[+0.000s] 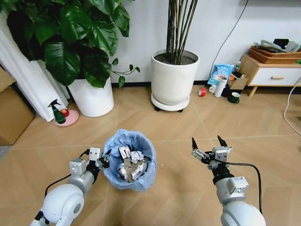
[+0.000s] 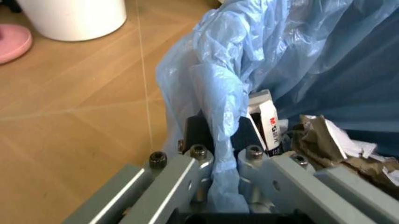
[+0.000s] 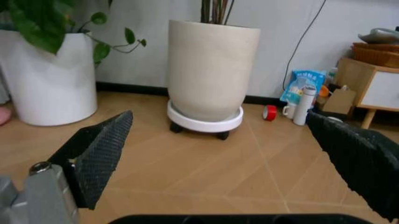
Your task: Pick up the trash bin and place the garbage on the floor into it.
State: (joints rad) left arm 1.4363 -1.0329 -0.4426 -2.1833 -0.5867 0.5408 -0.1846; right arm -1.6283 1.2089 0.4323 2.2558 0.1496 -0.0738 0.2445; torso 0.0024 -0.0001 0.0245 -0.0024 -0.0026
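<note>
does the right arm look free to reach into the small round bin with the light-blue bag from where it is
Probably yes. The right gripper hangs open and empty beside the small round bin with the crinkly light-blue bag, with bare wood-look floor between them. The left gripper clamps the opposite rim.

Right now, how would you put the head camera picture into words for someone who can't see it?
The left gripper is shut on the rim of the trash bin, a blue-bagged bin holding crumpled garbage, above the wood floor. The right gripper hangs open and empty beside it. Two white plant pots stand by the wall behind.
</note>
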